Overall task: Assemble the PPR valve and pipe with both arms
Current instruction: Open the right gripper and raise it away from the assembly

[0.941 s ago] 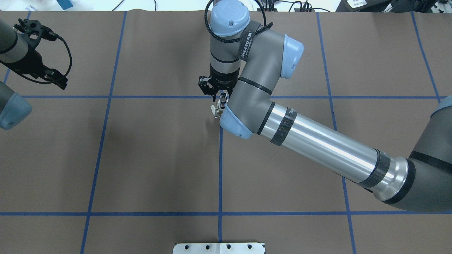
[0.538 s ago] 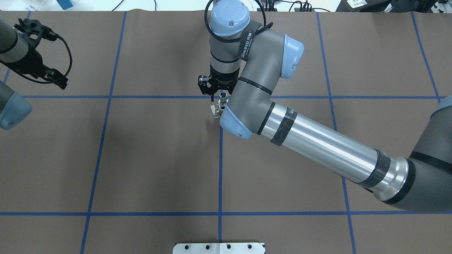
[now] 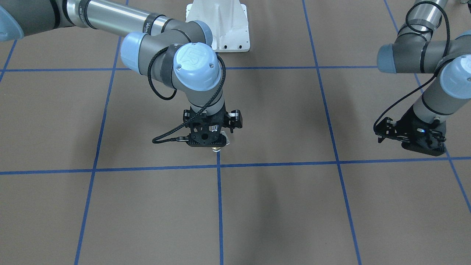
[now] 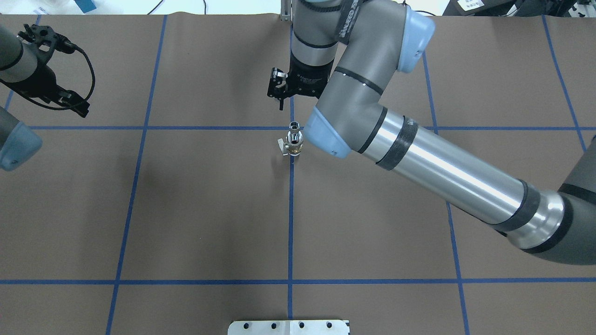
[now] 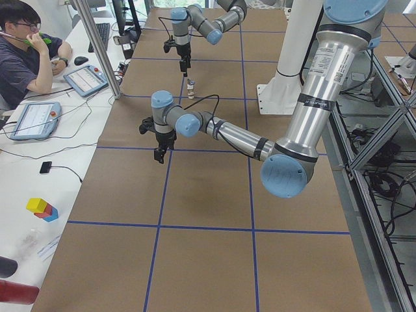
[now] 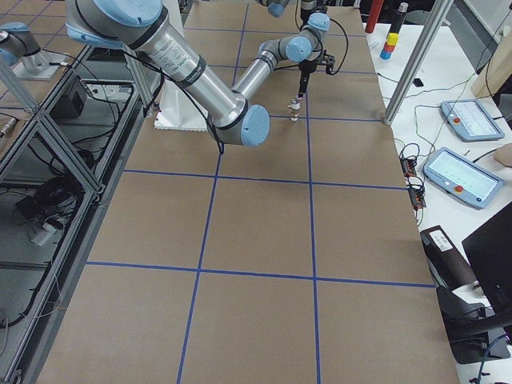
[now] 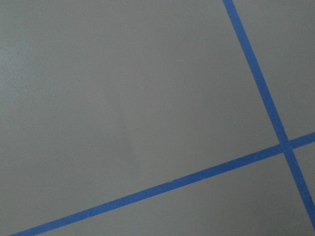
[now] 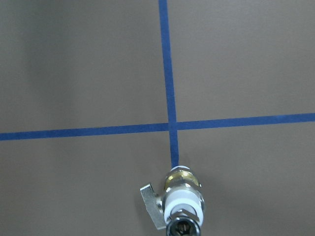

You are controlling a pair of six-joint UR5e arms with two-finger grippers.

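the ppr valve (image 8: 182, 196) stands upright on the table (image 4: 209, 209), just on the robot's side of a blue tape crossing (image 8: 171, 125), its grey lever sticking out sideways. the pipe (image 4: 294, 131) sits on its top collar, so the pair's long axis runs vertical. the right gripper (image 3: 212, 140) hangs roughly straight above, pointing down, jaws spread and empty, clear of the pipe. the left gripper (image 3: 382, 133) hovers well apart toward the table's left end, and i cannot tell how its jaws stand. the joint looks made; any further grip would likely fall to the nearer right arm, descending along that axis.
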